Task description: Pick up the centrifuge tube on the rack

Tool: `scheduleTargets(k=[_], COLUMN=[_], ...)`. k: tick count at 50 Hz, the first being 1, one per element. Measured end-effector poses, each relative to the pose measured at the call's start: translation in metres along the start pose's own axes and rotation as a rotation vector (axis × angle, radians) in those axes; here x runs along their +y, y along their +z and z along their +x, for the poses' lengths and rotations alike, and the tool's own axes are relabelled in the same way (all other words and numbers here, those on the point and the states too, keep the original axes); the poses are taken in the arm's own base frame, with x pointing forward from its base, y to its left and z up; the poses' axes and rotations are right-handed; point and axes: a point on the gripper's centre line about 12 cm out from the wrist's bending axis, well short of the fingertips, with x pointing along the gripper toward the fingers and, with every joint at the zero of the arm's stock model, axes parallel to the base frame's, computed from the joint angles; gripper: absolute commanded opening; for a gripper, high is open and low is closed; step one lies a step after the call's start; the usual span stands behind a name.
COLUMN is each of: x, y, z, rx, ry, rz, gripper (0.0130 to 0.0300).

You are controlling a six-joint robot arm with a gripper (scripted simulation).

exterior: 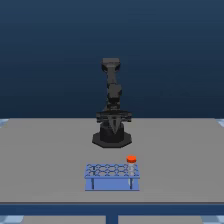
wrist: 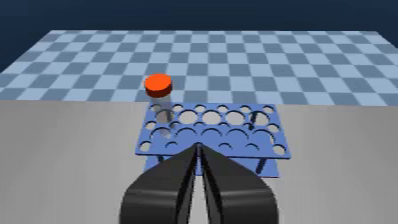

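Note:
A low blue rack [exterior: 112,176] [wrist: 213,132] with a grid of round holes stands on the grey table in front of the arm's base. The centrifuge tube [exterior: 131,165] [wrist: 160,97], slim and whitish with an orange-red cap, stands upright in a corner hole, on the exterior view's right side of the rack. My gripper [exterior: 114,126] [wrist: 199,150] hangs low near the black base, well behind the rack and apart from the tube. In the wrist view its two dark fingers [wrist: 169,185] meet at their tips with nothing between them.
The black arm rises from a round base [exterior: 112,138] at the table's middle. The grey table [exterior: 45,160] ends just in front of the rack, with a blue checkered floor [wrist: 266,60] beyond it.

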Motion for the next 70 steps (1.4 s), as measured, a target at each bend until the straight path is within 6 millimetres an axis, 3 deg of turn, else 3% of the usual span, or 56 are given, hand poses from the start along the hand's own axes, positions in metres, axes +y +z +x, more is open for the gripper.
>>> scheduleTargets(k=[1,70], x=[0.0,0.0038], y=[0.0,0.0039], z=[0.0,0.0095], rx=[0.0,0.011], ry=[0.0,-0.001], rz=[0.0,0.018], gripper=[0.03,0.03])
